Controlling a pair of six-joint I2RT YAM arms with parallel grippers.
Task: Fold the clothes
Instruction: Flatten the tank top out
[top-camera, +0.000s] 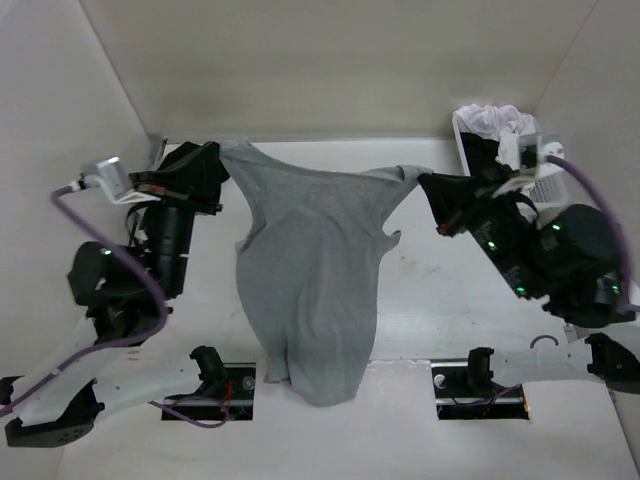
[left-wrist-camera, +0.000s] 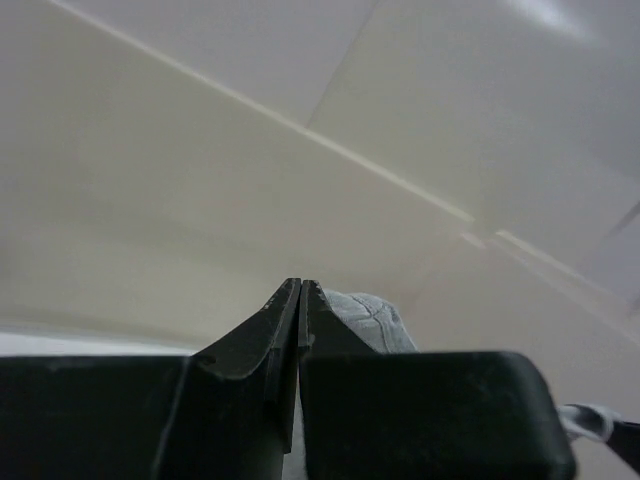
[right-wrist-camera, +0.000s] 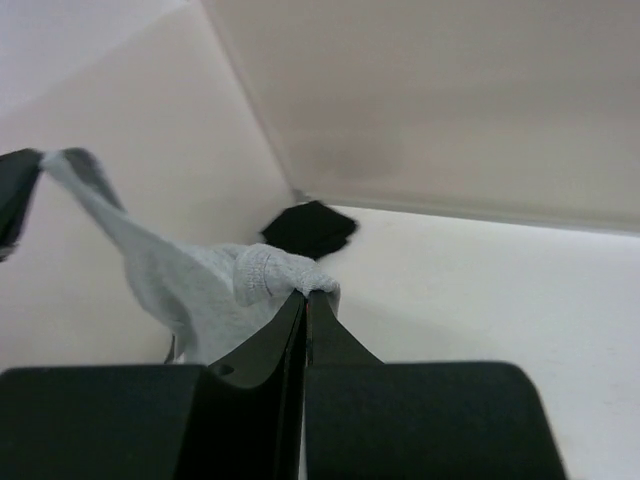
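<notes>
The clothes, a heather-grey tank top (top-camera: 310, 270), hang stretched between my two grippers above the table. My left gripper (top-camera: 222, 162) is shut on its upper left corner, and my right gripper (top-camera: 424, 182) is shut on its upper right strap. The garment's lower end droops over the near table edge between the arm bases. In the left wrist view the gripper (left-wrist-camera: 300, 284) is pinched shut, with grey knit (left-wrist-camera: 368, 315) bunched beside the fingers. The right wrist view shows the gripper (right-wrist-camera: 305, 293) closed on a rolled grey hem (right-wrist-camera: 265, 272), the cloth stretching away to the left.
A white basket (top-camera: 468, 148) with white garments (top-camera: 495, 118) stands at the back right, close behind my right arm. A black garment (right-wrist-camera: 310, 228) lies at the far corner of the table. White walls enclose the table on three sides.
</notes>
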